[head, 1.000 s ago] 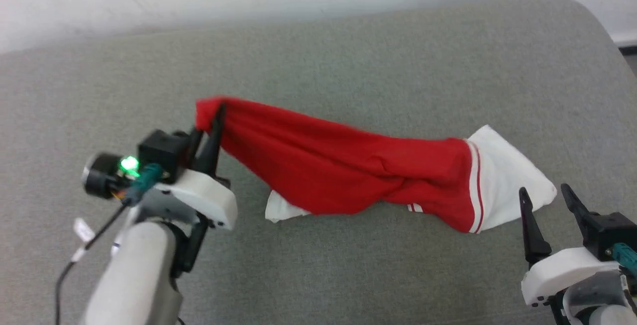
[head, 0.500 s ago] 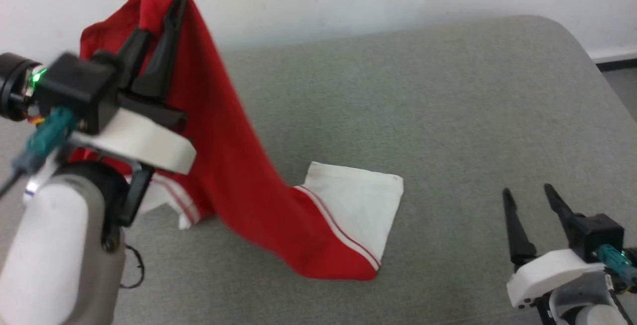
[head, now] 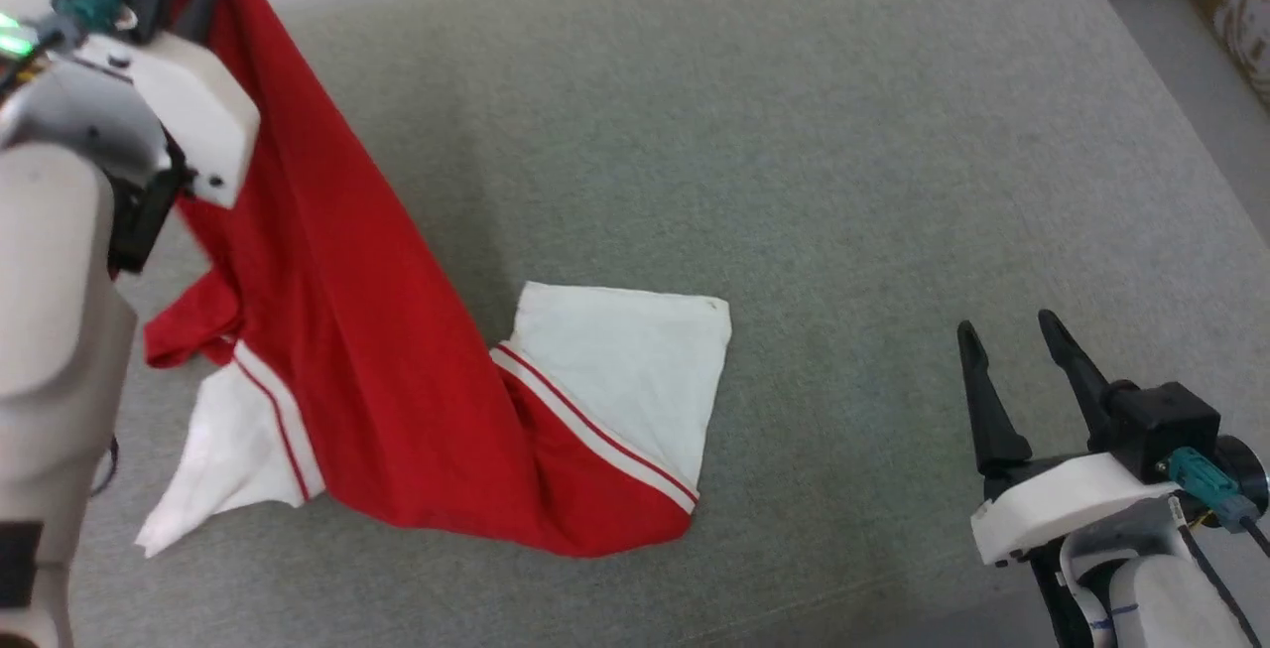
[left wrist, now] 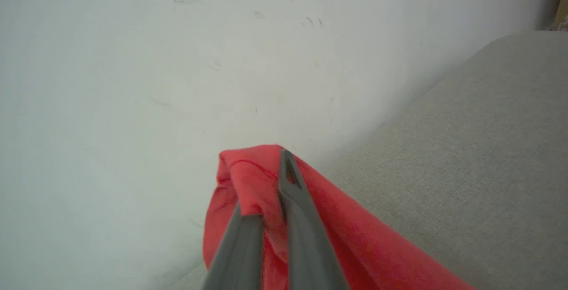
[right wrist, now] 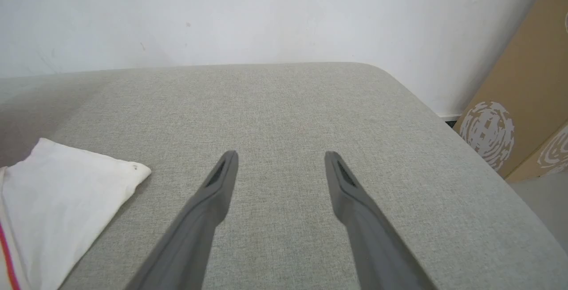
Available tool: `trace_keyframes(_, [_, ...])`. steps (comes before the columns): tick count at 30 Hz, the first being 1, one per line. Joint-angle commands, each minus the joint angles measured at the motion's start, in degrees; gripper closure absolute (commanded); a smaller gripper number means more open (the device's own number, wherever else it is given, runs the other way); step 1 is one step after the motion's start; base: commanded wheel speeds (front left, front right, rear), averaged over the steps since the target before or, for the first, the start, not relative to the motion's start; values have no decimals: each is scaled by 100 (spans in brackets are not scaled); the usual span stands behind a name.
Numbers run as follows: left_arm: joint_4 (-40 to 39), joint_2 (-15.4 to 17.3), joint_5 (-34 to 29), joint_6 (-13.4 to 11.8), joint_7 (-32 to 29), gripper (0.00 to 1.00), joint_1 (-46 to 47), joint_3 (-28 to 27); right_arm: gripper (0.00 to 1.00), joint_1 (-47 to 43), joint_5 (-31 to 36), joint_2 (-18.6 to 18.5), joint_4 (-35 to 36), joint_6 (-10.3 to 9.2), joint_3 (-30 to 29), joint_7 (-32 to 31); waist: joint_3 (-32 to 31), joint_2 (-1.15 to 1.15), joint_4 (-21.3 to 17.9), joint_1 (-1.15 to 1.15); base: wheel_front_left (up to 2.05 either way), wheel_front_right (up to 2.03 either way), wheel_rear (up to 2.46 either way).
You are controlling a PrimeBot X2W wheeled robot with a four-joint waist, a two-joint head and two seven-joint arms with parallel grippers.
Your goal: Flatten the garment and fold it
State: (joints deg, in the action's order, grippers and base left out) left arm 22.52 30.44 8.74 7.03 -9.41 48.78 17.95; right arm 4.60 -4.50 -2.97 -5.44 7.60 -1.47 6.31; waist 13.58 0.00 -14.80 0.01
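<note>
Your left gripper (left wrist: 270, 192) pinches the shirt (head: 397, 410) by a red edge, up high; your right gripper (head: 1010, 335) hangs spread apart, empty, over the couch (head: 814, 132).

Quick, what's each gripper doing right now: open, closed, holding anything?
Left gripper: closed on the garment, pinching a bunched red edge and holding it raised.
Right gripper: open, holding nothing, apart from the garment.

Grey fabric padded surface (head: 843, 132), rounded at the corner, is seen. The garment (head: 417, 430) is draped onto it at the left, red lower part and white sleeves (head: 625, 360) laid crumpled on it.
</note>
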Motion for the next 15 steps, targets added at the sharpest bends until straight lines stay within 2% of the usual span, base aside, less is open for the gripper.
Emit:
trace_keyframes(1, [335,-24,-74,37,146,99,208,113,0,97,-46,9,-50,-11,24,58,381,0,-332,-1,0,0,0])
trace_keyframes(2, [607,-69,-74,39,176,0,282,208,0,112,-50,9,-83,-11,37,74,394,0,-337,-1,0,0,0])
trace_keyframes(8, [1740,-258,281,44,166,0,419,1051,0,182,-39,9,-215,-11,90,111,361,0,-271,-1,0,0,0])
trace_keyframes(15, [2141,-496,681,22,1076,0,552,977,0,121,140,9,-181,-11,-21,37,-5,0,124,-1,0,0,0])
